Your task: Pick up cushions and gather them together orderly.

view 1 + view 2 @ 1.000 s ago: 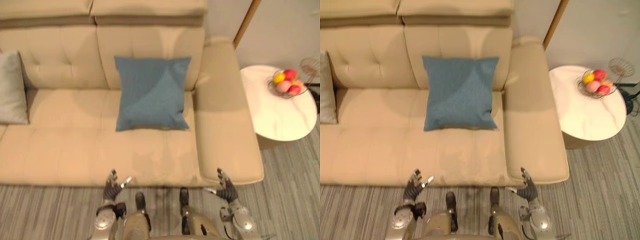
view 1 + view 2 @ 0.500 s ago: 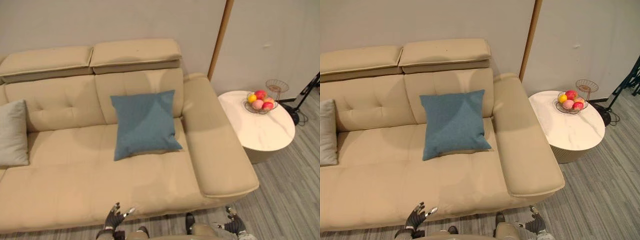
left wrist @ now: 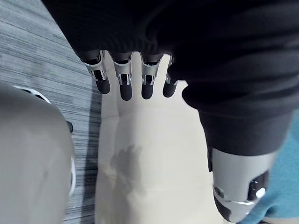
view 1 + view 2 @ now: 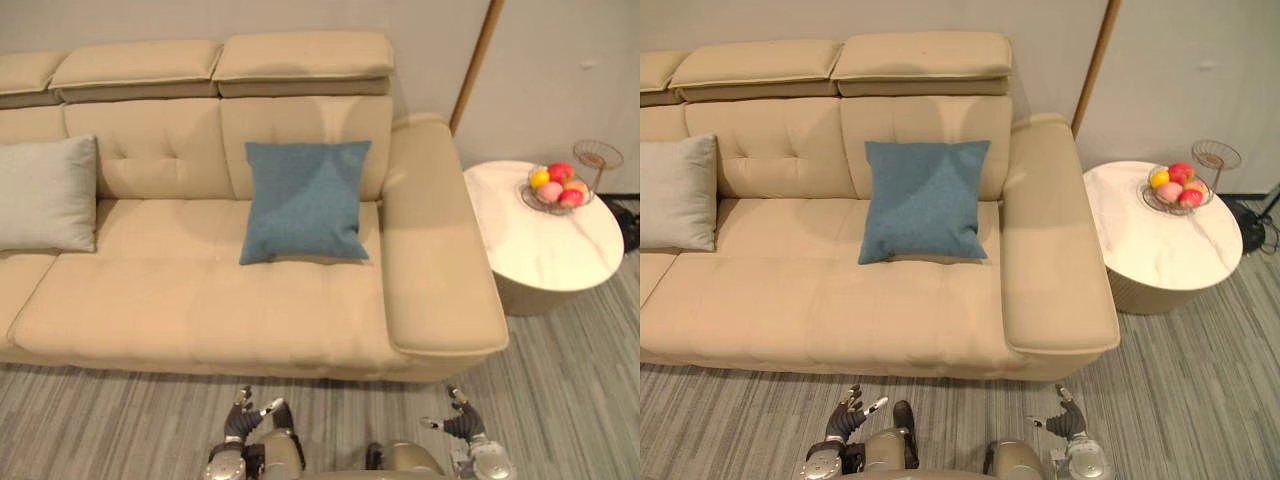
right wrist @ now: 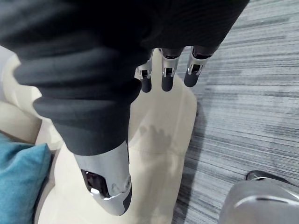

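- A beige leather sofa [image 4: 200, 300] stands against a pale wall, seen from above, with three padded headrests along its back.
- A blue square cushion [image 4: 305, 200] leans upright against the backrest, its lower edge on the seat. It sits near the sofa's right end, just beside the wide armrest [image 4: 437, 250].
- A light grey cushion [image 4: 47, 193] leans against the backrest at the robot's far left, well apart from the blue one, with bare seat between them.
- The left hand [image 4: 242, 422] hangs low in front of the sofa, over the grey striped floor [image 4: 110, 420]. It holds nothing. In its wrist view the fingers [image 3: 125, 87] are straight and spread, with the thumb [image 3: 239, 189] held apart; sofa leather and an edge of the blue cushion show past them.
- The right hand [image 4: 462, 425] hangs at the same height below the armrest, also holding nothing. Its fingers [image 5: 167, 74] are straight and parted, its thumb [image 5: 108, 182] out to the side.
- Neither hand touches a cushion or the sofa.
- To the right of the sofa stands a round white surface [image 4: 550, 250]. On its far side sits a wire fruit basket [image 4: 556, 190] of red, pink and yellow fruit, with a smaller wire basket [image 4: 597, 155] just beside it.
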Controlling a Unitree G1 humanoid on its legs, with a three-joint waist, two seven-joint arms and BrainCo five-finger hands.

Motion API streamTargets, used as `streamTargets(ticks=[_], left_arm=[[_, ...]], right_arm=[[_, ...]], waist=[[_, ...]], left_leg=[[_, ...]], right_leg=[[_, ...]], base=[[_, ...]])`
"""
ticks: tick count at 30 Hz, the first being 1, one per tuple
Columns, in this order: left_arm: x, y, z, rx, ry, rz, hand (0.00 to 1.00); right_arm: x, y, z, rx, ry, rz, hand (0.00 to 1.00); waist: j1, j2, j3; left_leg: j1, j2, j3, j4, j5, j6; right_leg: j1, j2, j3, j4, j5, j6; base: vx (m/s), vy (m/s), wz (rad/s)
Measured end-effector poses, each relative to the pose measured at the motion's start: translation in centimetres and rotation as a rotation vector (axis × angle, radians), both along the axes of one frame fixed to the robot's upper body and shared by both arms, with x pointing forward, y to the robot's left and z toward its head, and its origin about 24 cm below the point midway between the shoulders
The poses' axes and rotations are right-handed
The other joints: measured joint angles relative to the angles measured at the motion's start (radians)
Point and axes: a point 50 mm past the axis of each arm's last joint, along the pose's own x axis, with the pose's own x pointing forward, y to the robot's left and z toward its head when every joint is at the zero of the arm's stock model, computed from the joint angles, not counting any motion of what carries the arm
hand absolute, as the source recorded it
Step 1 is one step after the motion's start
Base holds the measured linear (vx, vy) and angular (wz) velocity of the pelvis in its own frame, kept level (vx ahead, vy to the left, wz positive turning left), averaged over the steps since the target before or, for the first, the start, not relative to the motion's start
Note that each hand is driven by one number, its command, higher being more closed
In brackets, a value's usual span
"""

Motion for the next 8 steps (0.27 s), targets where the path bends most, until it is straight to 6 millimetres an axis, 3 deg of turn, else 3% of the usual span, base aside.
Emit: streamTargets(ticks=[2, 3, 5, 8], left_arm=[[-0.2, 0.1, -0.1, 0.001, 0.008, -0.001, 0.00], [-0.2, 0.1, -0.1, 0.000, 0.010, -0.001, 0.00], [-0.1, 0.2, -0.1, 0.004, 0.010, -0.001, 0.00], [-0.2, 1.2, -0.1, 0.034, 0.015, -0.008, 0.00]], right_arm=[[-0.1, -0.5, -0.2, -0.014, 0.019, 0.000, 0.00], [-0.2, -0.6, -0.2, -0.016, 0.022, -0.001, 0.00], [-0.5, -1.1, -0.3, -0.025, 0.034, -0.010, 0.00], [-1.2, -1.3, -0.6, -0.021, 0.059, -0.032, 0.00]], waist=[[-0.002, 0.009, -0.005], [-0.002, 0.016, -0.008], [-0.006, 0.049, -0.026], [-0.008, 0.037, -0.031]], left_leg=[[0.063, -0.031, -0.006, 0.032, -0.085, -0.001], [0.090, -0.036, -0.008, 0.002, -0.098, -0.008], [0.160, -0.054, -0.007, -0.160, -0.103, -0.019], [0.198, -0.091, -0.004, -0.270, -0.056, -0.011]], right_leg=[[-0.013, -0.014, 0.030, -0.051, 0.057, 0.031], [-0.012, -0.014, 0.034, -0.066, 0.068, 0.040], [-0.009, -0.008, 0.035, -0.113, 0.102, 0.066], [0.060, -0.031, 0.020, -0.265, 0.196, 0.100]], base=[[-0.11, 0.118, -0.30], [-0.10, 0.158, -0.21], [-0.08, 0.183, -0.05], [-0.05, 0.164, 0.06]])
